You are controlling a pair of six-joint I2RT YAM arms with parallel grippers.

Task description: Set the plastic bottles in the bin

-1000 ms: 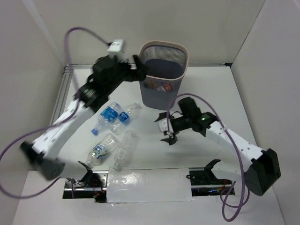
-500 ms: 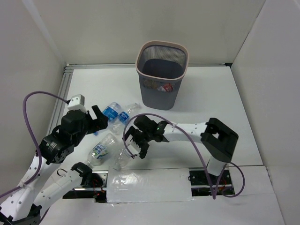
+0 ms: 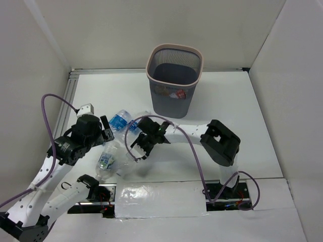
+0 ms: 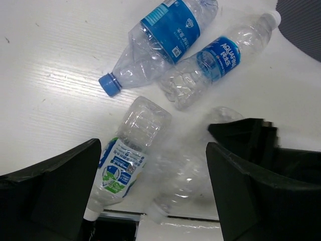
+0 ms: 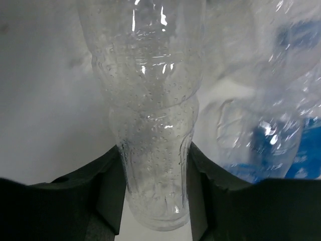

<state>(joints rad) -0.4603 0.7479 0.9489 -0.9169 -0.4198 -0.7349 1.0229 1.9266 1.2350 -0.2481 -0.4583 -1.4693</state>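
Two grippers converge on four plastic bottles lying at the left-centre of the white table (image 3: 242,126). Farthest left, the left gripper (image 3: 105,131) hangs above the cluster with its fingers (image 4: 55,186) spread wide and nothing between them; a purple cable (image 3: 48,103) loops behind its arm. Below it lies the green-white-labelled bottle (image 4: 125,158), base toward the far side and neck toward the near edge. Beyond that, the blue-capped bottle (image 4: 168,27) and the Aquafina bottle (image 4: 215,57) lie side by side on a slant, touching or nearly so along their bodies. Just right of the green-white-labelled bottle lies the unlabelled bottle (image 5: 150,125), clear and ribbed, on its side on the table. The right gripper (image 3: 137,150) comes down over it, and its fingers (image 5: 108,193) press against both flanks of the bottle near one end. Crowding this grasp, the Aquafina bottle lies just to one side of the unlabelled bottle, and the green-white-labelled bottle to the same side. Farther right and toward the back, the bin (image 3: 174,47) stands upright, close to the cluster; red and pale shapes show through its mesh near the bottom, too small to name. Between cluster and bin there is hardly any gap, and the right arm's white forearm (image 3: 189,133) runs to the right in front of the bin.
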